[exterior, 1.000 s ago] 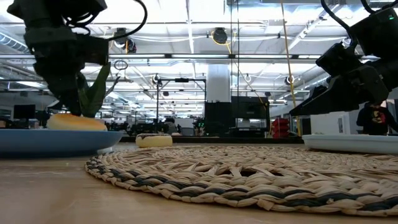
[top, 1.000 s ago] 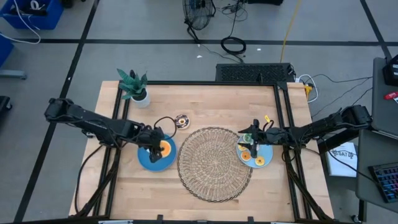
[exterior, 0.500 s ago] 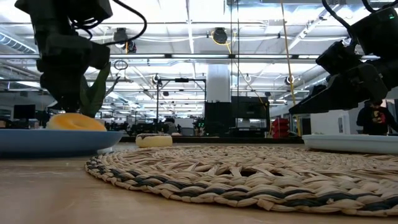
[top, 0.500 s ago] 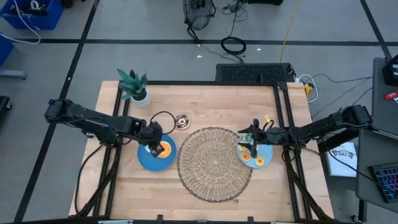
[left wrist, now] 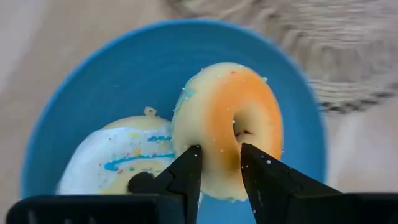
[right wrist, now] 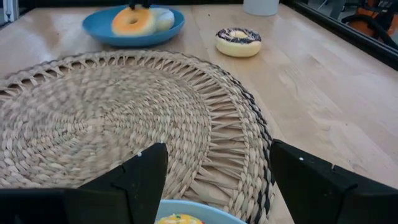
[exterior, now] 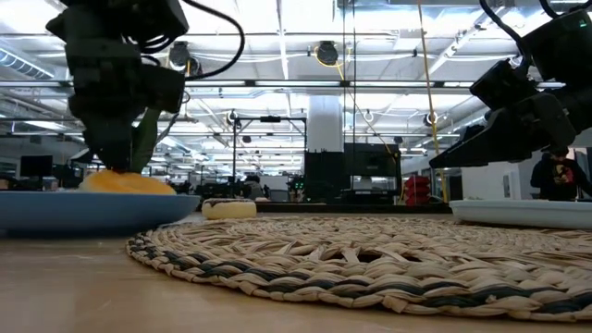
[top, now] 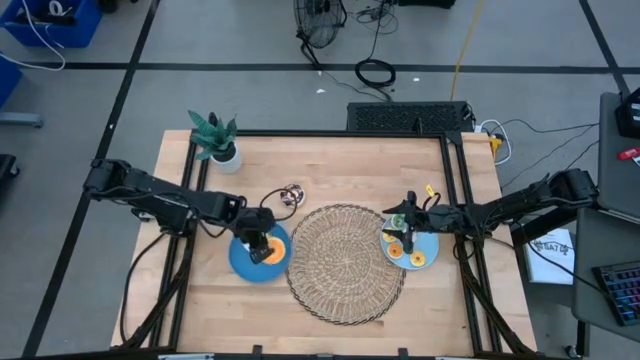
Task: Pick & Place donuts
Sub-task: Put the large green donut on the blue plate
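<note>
The left hand (left wrist: 217, 168) has slid toward the round woven mat (top: 345, 262), closed on the tilted orange-iced ring donut (left wrist: 227, 127) over the blue plate (top: 240, 262), while the right hand (right wrist: 214, 180) hovers open above another plate (top: 428, 246).

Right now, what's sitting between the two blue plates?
The woven wicker mat fills the stretch between the left blue plate and the right blue plate, clearest in the high view.
</note>
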Motion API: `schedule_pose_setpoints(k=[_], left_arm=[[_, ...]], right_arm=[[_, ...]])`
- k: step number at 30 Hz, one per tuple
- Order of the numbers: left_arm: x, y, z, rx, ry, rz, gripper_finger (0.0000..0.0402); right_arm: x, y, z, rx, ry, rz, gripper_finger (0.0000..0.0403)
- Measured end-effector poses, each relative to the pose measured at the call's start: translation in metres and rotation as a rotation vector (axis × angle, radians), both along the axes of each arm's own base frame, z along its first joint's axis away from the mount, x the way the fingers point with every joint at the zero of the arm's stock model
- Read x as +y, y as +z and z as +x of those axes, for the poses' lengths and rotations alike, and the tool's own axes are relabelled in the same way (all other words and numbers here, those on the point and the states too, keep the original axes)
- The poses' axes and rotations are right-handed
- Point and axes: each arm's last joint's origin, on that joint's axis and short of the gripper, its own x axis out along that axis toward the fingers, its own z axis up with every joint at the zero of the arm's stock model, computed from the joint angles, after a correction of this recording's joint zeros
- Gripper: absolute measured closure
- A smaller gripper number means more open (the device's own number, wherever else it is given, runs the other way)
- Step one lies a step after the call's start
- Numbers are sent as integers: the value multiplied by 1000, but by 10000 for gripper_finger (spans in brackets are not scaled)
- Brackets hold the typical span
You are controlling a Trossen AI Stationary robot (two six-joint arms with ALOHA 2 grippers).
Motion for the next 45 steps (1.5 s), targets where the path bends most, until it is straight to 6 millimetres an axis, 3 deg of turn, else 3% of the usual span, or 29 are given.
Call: schedule_pose_setpoints(k=[9,26,31,39,45], left_arm=[[-5,17,14,-240,-147,-84,307],[-2,10,12,-173,-35,9,307],[-4,0,15,-121,0,-9,272],[-12,-23,23,-54,-85,7,193],[-12,-27,25,-49,-84,14,173]], right_arm=[[0,1,0,-8,0,1,138],[0,2,1,-20,0,3,138],[0,2,1,-20,0,3,138],[0,2,1,-20,0,3,138],[0,2,1,-21,0,3,138]])
